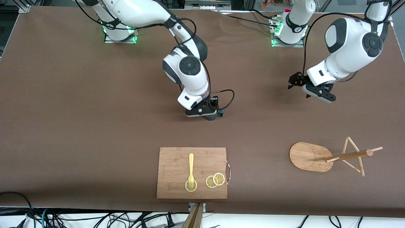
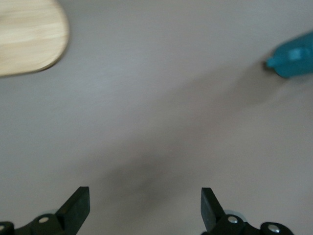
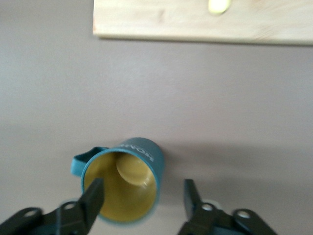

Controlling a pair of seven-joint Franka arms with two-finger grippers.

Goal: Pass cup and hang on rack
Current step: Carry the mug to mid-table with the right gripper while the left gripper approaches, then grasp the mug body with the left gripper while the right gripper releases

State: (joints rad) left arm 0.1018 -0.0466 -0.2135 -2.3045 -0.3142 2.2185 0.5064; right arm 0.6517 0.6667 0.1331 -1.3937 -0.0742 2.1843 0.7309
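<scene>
The teal cup (image 3: 142, 154), yellowish inside, stands on the table with its handle out to one side. In the front view it is mostly hidden under my right gripper (image 1: 207, 114); only a dark edge of the cup (image 1: 211, 117) and its handle show. In the right wrist view my right gripper (image 3: 143, 198) is open low over the cup, one finger at the rim by the handle and the other outside the wall. My left gripper (image 1: 293, 80) is open and empty above bare table; the left wrist view shows it (image 2: 145, 205) with the cup (image 2: 293, 61) farther off. The bamboo rack (image 1: 348, 155) stands toward the left arm's end.
A wooden cutting board (image 1: 193, 172) lies nearer the front camera than the cup, with a yellow fork (image 1: 190, 167) and lemon slices (image 1: 215, 180) on it. Its edge shows in the right wrist view (image 3: 205, 19). The rack's oval base (image 2: 29, 39) shows in the left wrist view.
</scene>
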